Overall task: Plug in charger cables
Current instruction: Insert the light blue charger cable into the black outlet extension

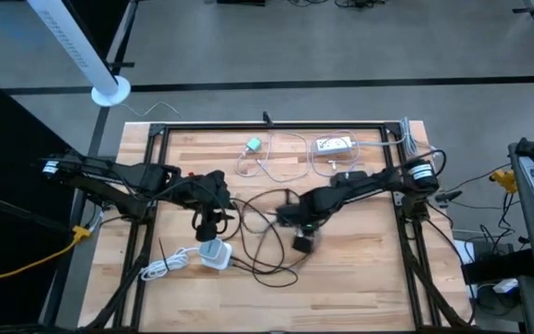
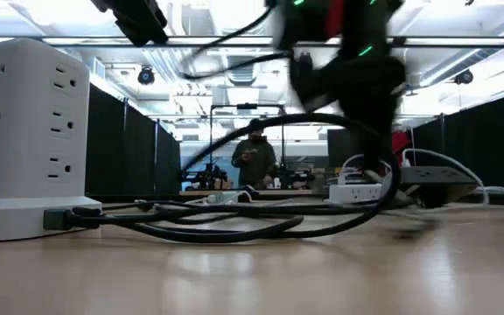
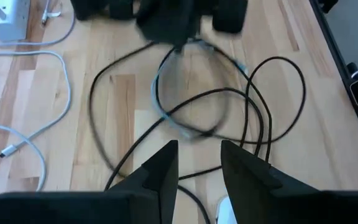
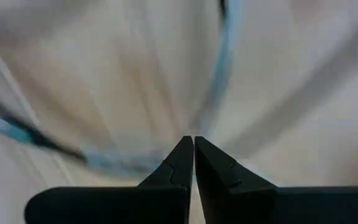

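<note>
I have the right gripper (image 1: 302,243) low over the middle of the table (image 1: 360,278), above the tangle of the long black cable (image 1: 267,243). In its wrist view the two fingers are pressed together tip to tip, with a thin pale-blue cable (image 4: 219,87) running up from just past them — whether a strand is pinched between the tips I cannot tell, the picture is too smeared. The left gripper (image 1: 208,223) hangs near the white cube adapter (image 1: 214,253) at the left of the tangle; its fingers (image 3: 160,171) stand spread with black cable lying loose between them, holding nothing.

The black cable lies in loose overlapping loops across the centre, and the left wrist view shows the pale-blue one threaded through those loops. White cables (image 1: 281,160) lie coiled toward the far edge beside a white power strip (image 1: 335,144), and a short white cable (image 1: 160,267) curls by the adapter. In the low view a tall white outlet tower (image 2: 26,140) stands close to the camera.

These cables look light and limp — I judge that a pull mid-length will only drag the loops and tighten the knot. I would take hold at the stiff plug end, just behind the tip, where the fingers have something rigid to steer into a socket.
</note>
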{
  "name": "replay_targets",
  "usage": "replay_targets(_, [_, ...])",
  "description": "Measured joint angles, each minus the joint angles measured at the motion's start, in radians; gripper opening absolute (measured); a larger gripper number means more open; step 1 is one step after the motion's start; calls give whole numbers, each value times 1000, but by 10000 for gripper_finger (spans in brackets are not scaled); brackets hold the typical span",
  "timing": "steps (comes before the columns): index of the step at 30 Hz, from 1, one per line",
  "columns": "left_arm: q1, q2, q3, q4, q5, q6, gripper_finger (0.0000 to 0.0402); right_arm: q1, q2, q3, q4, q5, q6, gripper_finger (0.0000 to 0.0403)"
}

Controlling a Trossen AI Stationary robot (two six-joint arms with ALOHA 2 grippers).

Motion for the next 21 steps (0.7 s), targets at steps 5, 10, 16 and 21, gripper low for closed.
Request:
replay_targets(5, [0, 0, -2, 3, 0, -21, 103, 46, -167, -30, -396, 62, -26, 0])
replay_targets(10, [0, 0, -11, 2, 0, -23, 103, 45, -407, -203, -330, 32, 110, 0])
replay_targets(16, [0, 0, -13, 18, -8, 0, 103, 63, -541, -325, 187, -7, 368, 17])
replay_targets(21, [1, 0, -13, 68, -10, 23, 103, 66, -447, -387, 309, -7, 489, 101])
